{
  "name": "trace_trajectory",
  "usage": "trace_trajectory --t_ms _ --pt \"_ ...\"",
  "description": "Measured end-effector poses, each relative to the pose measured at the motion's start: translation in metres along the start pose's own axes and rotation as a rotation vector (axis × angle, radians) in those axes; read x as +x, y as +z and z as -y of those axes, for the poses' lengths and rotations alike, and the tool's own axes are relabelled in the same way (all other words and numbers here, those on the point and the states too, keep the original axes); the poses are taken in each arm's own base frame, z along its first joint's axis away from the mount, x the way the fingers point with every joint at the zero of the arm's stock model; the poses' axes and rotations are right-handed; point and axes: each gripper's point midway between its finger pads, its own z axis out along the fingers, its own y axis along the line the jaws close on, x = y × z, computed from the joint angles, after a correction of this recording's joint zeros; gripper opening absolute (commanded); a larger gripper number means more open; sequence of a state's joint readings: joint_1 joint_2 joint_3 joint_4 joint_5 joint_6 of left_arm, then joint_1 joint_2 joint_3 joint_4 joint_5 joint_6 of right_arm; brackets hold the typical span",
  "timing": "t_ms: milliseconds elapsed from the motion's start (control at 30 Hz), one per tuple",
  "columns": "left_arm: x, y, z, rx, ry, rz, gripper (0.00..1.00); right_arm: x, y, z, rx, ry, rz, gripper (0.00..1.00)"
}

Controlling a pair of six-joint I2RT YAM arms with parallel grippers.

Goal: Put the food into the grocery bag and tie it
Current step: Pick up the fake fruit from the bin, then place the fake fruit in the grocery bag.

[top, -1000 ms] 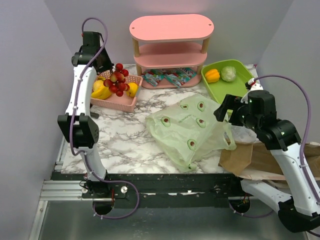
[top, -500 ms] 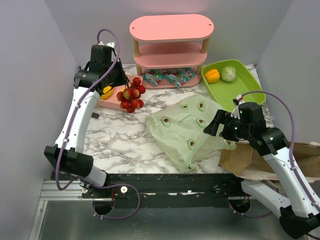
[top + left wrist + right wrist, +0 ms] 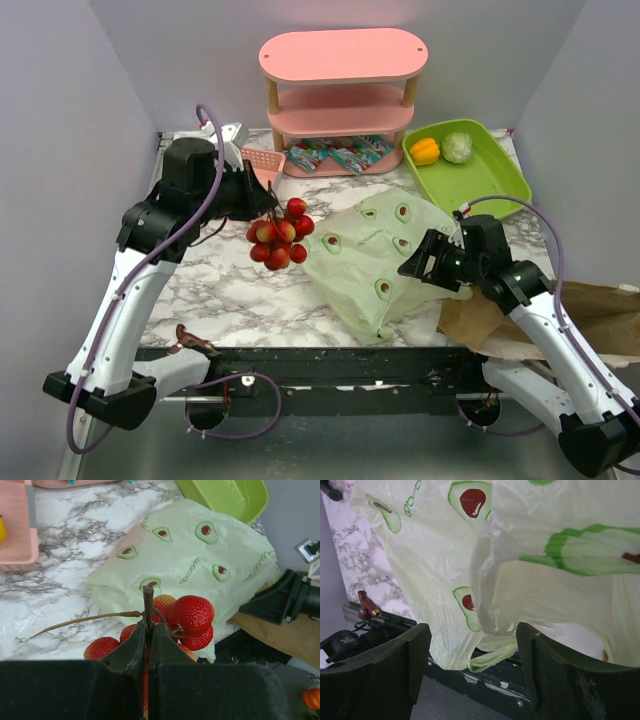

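Fruit held beside bag; bag mouth not yet lifted.
Left gripper [image 3: 148, 630] clenched on the fruit [image 3: 278, 238] stem; cluster hangs just left of the bag [image 3: 375, 260], stem up, long axis near vertical. Right gripper [image 3: 472, 632] straddles the bag film, fingers apart. Best to pinch one layer and lift wide before lowering fruit.

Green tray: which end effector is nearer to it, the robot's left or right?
Right. The right end effector is at the grocery bag's edge, just below the green tray in the top view; the left end effector, gripping the red fruits, is far to the tray's left.
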State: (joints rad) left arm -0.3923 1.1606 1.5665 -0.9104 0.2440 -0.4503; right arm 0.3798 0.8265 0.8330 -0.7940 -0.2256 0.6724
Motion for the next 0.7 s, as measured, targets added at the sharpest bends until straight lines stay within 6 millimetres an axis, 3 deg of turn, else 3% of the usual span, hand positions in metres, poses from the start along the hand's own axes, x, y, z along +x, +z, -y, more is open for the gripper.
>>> trace_trajectory --t_ms 233,467,700 --pt "0.032 -0.015 0.025 0.150 0.025 -0.044 0.00 -0.011 0.013 -0.005 -0.026 0.024 0.037 0.45" --pt "0.062 -0.022 0.071 0.353 0.102 -0.105 0.00 -0.021 0.023 -0.011 -0.042 0.041 0.052 0.12" --pt "0.084 -0.035 0.127 0.569 0.181 -0.144 0.00 -0.034 0.016 -0.025 -0.070 0.054 0.086 0.08"
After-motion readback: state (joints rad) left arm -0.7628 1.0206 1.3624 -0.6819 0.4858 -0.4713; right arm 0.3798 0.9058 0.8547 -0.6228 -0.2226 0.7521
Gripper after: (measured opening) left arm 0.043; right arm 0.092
